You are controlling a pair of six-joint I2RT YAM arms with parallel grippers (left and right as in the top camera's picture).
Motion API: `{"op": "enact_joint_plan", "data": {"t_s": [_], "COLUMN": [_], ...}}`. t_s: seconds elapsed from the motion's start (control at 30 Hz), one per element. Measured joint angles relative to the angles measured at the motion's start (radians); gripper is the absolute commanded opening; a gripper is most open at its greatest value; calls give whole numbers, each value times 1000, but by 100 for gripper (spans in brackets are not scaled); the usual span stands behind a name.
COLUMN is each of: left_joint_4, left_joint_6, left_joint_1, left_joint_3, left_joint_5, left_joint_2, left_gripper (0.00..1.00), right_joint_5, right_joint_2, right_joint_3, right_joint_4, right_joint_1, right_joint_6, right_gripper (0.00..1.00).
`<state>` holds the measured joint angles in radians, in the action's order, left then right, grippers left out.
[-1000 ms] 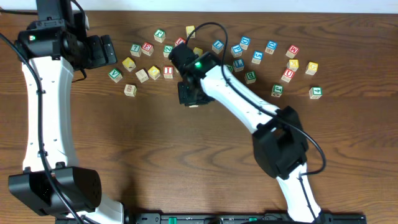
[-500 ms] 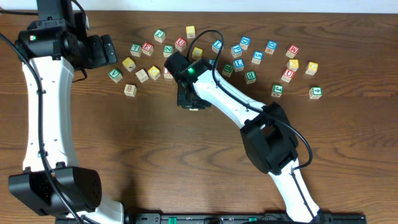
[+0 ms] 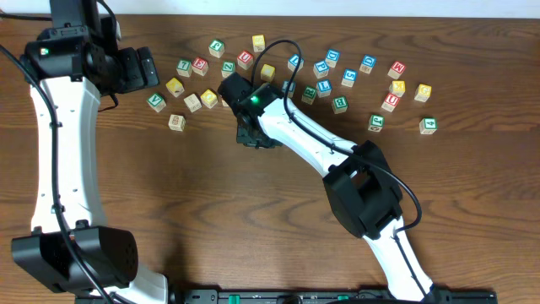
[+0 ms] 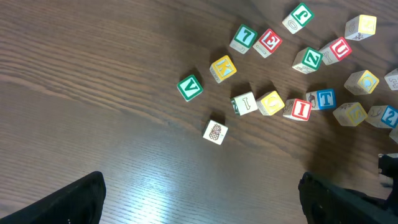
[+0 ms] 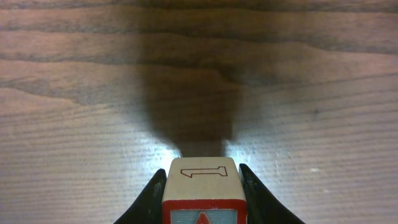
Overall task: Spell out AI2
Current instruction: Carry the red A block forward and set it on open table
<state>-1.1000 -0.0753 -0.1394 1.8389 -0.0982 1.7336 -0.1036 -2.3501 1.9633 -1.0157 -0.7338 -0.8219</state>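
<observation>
My right gripper is shut on a small wooden cube, held above the bare wood with its shadow beneath. The cube's top face shows an outlined "1". Its near face has a red border and the tip of a red letter, too cropped to read. From overhead, the right gripper hides this cube. The red "I" cube lies on the table beside a blue "T" cube. A blue-bordered cube at the edge may be the "2". My left gripper stands wide open, holding nothing.
Several lettered cubes lie scattered across the far side of the wooden table, among them a green "V", yellow ones and a pineapple cube. More cubes sit to the right, such as a green one.
My right gripper has moved down a little with its cube. The left arm has stayed still.
</observation>
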Motion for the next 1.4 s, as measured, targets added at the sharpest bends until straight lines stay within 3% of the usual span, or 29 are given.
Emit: {"op": "enact_joint_plan", "data": {"t_s": [1.0, 1.2, 1.4], "left_joint_4": [0, 0, 0], "left_joint_6": [0, 0, 0], "left_joint_1": [0, 0, 0], "left_joint_3": [0, 0, 0], "left_joint_5": [0, 0, 0], "left_joint_2": [0, 0, 0], "left_gripper": [98, 98, 98], "right_joint_5": [0, -3, -3], "right_joint_2": [-11, -11, -12], "right_joint_3": [-53, -53, -54], "right_joint_4": [54, 54, 54], "right_joint_1": [0, 0, 0], "right_joint_6": [-5, -6, 3], "right_gripper": [24, 35, 36]}}
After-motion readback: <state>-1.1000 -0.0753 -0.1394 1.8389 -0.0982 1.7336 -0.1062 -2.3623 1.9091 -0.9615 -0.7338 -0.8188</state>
